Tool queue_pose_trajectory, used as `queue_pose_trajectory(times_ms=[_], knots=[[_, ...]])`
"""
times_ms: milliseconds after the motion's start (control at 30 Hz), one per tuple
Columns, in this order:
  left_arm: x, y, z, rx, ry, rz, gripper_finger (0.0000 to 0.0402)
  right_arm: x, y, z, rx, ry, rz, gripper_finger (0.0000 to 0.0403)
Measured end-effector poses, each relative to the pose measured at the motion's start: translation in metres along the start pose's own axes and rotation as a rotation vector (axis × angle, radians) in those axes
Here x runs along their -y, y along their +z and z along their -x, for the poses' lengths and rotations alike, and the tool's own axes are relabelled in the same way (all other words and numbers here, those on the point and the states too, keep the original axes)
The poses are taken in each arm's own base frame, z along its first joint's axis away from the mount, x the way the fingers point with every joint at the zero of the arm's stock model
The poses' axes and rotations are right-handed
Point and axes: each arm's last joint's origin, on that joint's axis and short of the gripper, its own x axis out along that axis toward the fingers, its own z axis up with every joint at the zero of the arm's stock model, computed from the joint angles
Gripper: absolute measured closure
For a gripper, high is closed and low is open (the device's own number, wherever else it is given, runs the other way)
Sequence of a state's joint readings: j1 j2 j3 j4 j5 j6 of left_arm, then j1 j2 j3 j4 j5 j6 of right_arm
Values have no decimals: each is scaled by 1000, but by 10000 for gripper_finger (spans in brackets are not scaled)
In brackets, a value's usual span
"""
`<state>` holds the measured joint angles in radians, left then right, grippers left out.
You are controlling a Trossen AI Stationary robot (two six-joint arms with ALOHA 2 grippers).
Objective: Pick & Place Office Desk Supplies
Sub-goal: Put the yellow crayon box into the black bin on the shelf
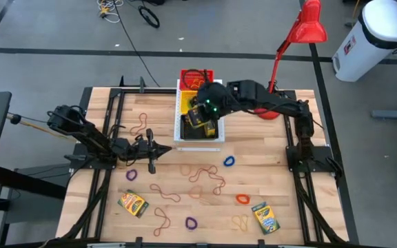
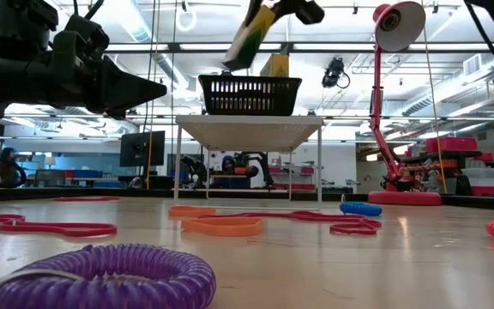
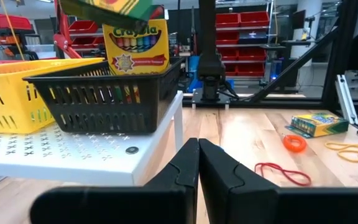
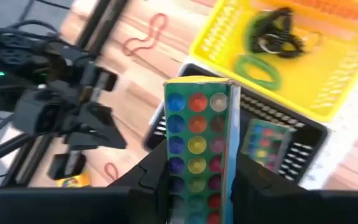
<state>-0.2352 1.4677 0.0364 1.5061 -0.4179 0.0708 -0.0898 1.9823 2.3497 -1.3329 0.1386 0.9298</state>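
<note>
My right gripper [image 4: 201, 186] is shut on a yellow-and-green crayon box [image 4: 197, 137], high above the black basket [image 1: 200, 129] on the white perforated board [image 1: 179, 103]. In the low view the box [image 2: 251, 34] hangs tilted over that basket [image 2: 249, 94]. A second crayon box [image 3: 135, 46] stands upright inside the basket. Beside it the yellow basket [image 4: 291, 56] holds green and black loops. My left gripper [image 3: 197, 168] is shut and holds nothing, level over the table left of the board [image 1: 150, 148]. My right gripper pinches the crayon box between its two fingers on two opposite faces [image 4: 169, 162], with the colour-dot side turned to the wrist camera. The fingers slant down from the table's right. The box is lifted clear, tilted, above the black basket.
Two crayon boxes [image 1: 134, 203] [image 1: 266, 217] lie near the front edge. Reddish rubber bands [image 1: 205, 180], a blue loop [image 1: 229, 162], an orange loop [image 1: 242, 199] and purple loops [image 1: 191, 223] lie scattered on the wood. A red desk lamp [image 1: 302, 27] stands at the far right.
</note>
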Motion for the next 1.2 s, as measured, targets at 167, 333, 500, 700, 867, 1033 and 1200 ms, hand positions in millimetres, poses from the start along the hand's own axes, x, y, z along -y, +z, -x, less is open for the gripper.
queue_pose_trajectory(times_ms=[167, 333, 500, 700, 867, 1033, 1200], knots=[[0, 0, 0, 0, 0, 0, 383, 5, 2, -1, -15, -26, -17, 294], [0, 0, 0, -1, 0, 0, 383, 2, -2, -9, -31, -46, -10, 294], [0, 0, 0, -1, 0, 0, 383, -1, -6, -17, -32, -70, 13, 294], [0, 0, 0, -1, 0, 0, 383, -5, -7, -32, -40, -80, 35, 294], [0, 0, 0, -2, 0, -1, 383, -4, -10, -41, -68, -115, 50, 288], [0, -1, 0, -5, 0, -2, 383, -3, -12, -47, -89, -143, 59, 283], [0, -1, 0, -8, -1, -3, 383, -2, -14, -50, -105, -166, 61, 283]])
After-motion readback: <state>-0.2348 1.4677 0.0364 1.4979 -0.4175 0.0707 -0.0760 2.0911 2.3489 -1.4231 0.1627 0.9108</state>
